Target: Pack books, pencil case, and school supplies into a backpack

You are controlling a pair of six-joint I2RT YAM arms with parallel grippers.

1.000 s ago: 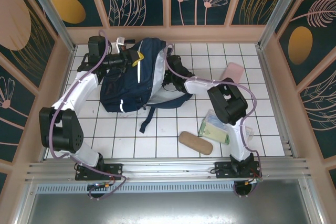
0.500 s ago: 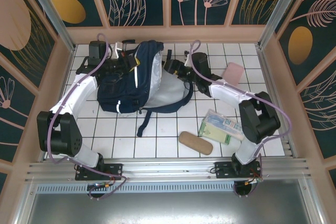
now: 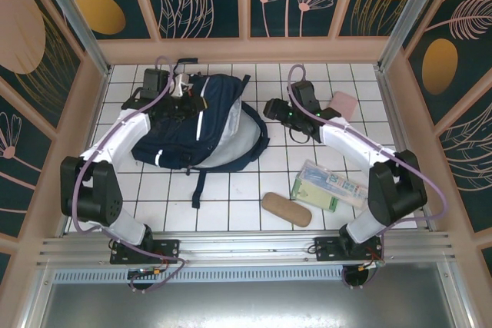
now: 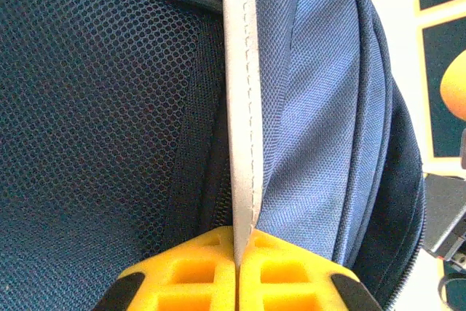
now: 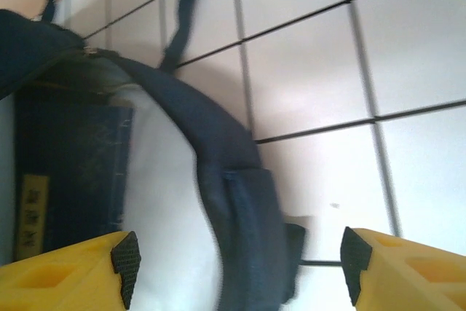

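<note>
The navy backpack (image 3: 188, 124) lies on the tiles at the back left, its pale-lined mouth facing right. My left gripper (image 3: 184, 96) is at its top, shut on a grey strip (image 4: 240, 121) of the backpack (image 4: 328, 107); the yellow fingers (image 4: 189, 267) pinch it tight. My right gripper (image 3: 270, 110) hovers open at the bag's right rim. In the right wrist view its pads (image 5: 125, 267) straddle the dark rim strap (image 5: 240, 223) without touching it. The tan case (image 3: 287, 209), green-white packet (image 3: 327, 187) and pink pouch (image 3: 342, 104) lie on the tiles. A dark book shows inside the bag.
Wooden walls close the tiled floor (image 3: 231, 197) on three sides. A loose strap (image 3: 198, 187) trails from the bag toward the front. A dark book with a yellow label (image 5: 33, 216) shows inside the bag's mouth.
The backpack has sunk and slid left and nearer, with the left gripper still holding it. The right gripper has drawn back to the right, out of the bag's mouth, its jaws narrowing a little.
</note>
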